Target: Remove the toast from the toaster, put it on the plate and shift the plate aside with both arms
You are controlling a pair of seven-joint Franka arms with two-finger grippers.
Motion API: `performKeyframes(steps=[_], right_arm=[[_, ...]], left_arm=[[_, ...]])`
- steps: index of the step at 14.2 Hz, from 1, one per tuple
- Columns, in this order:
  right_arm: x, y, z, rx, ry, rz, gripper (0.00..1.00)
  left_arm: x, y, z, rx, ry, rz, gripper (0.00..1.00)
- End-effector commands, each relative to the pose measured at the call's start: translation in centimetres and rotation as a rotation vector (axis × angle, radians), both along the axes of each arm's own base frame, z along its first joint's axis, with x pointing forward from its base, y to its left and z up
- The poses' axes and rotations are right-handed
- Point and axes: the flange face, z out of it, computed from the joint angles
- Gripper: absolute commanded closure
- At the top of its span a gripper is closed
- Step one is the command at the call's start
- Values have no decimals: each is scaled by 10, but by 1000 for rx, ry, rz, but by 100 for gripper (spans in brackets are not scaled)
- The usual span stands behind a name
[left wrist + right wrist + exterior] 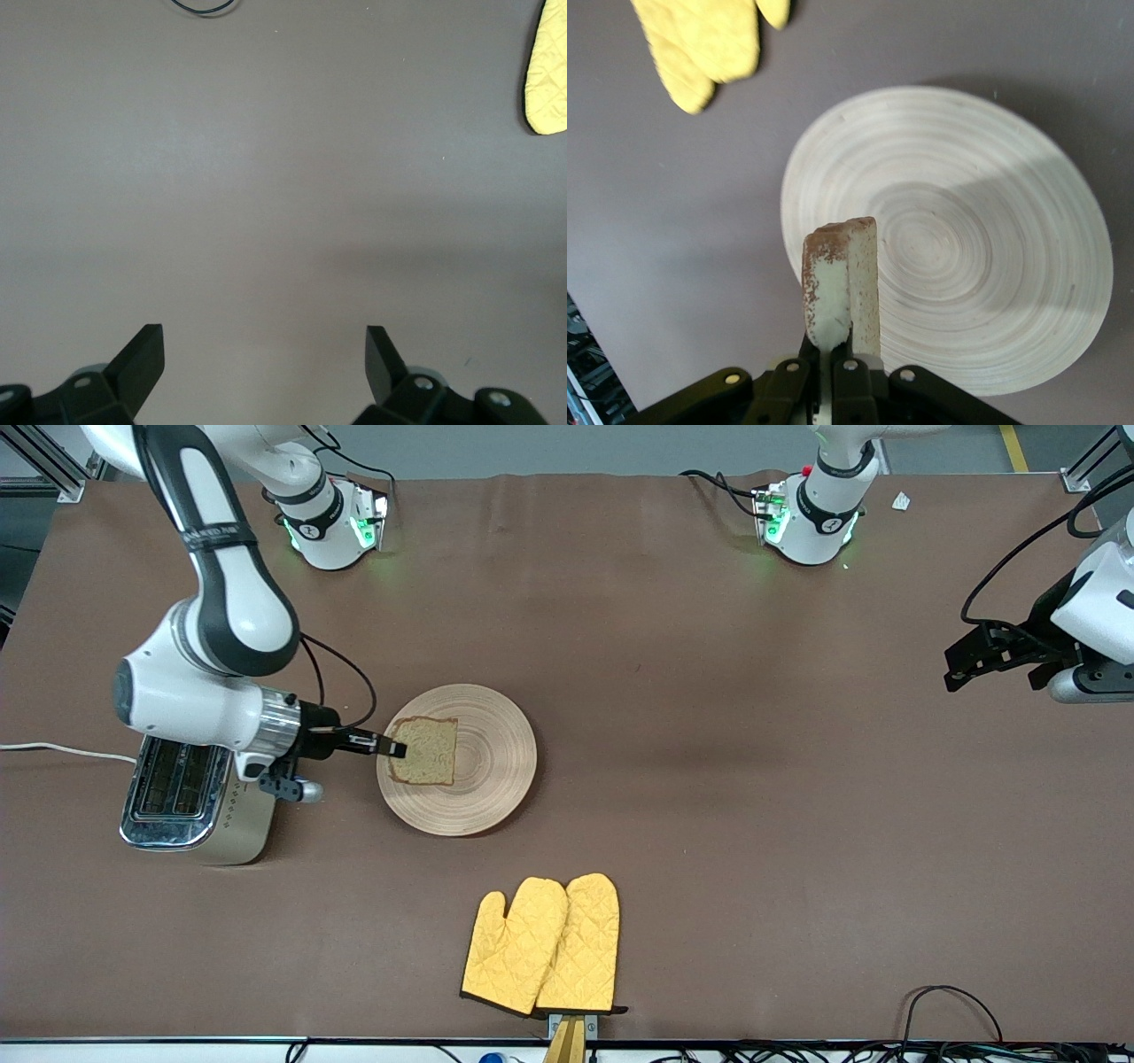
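1. Right gripper (pixel 396 747) was pinched shut on one edge of the toast (pixel 428 750), reaching steeply down at a slant from beside the toaster (pixel 190 802) toward the plate (pixel 496 779).
2. Held that way, the toast hung over the plate's toaster-side half; it was still clear of the wood.
3. From the fingers, the toast ran straight on along the gripper's own line, away from the toaster and toward the plate's centre. In the right wrist view it showed edge-on, crust up (pixel 842 283), with the plate (pixel 992 266) spread below and ahead of it.
4. In the front view its broad face showed nearly square, so its exact tilt was unclear; the free edge pointed at the plate's middle.
5. Judged from this, the release needed a fair way down onto the plate, and a little sideways.
6. Left gripper (pixel 992 660) waited, fingers spread wide (pixel 142 363), well apart from the plate at its own arm's end of the table.
7. Mitts (pixel 542 948) lay nearer the camera than the plate, out of the way.
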Motion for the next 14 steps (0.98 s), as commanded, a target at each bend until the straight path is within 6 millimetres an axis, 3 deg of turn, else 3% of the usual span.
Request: performKeyframes(steps=[1,4,7,10,13,14], right_arm=[[-9,14,-21,-4,17,10,100],[-6,16,-24,6,17,-8,100],[-9,41,-24,71,12,-60,100],[-6,38,-56,48,-12,-19,100],[-13,9,-86,47,-46,69,98],[-14,5,-92,40,-40,73,86]], left_arm=[[2,1,4,-15,2,-4,0],[2,1,4,-15,2,-6,0],[2,2,3,-13,4,-4,0],[2,2,-5,-21,29,-14,0],[5,-7,-42,-136,117,14,0],[13,-5,-61,-184,151,32,0]])
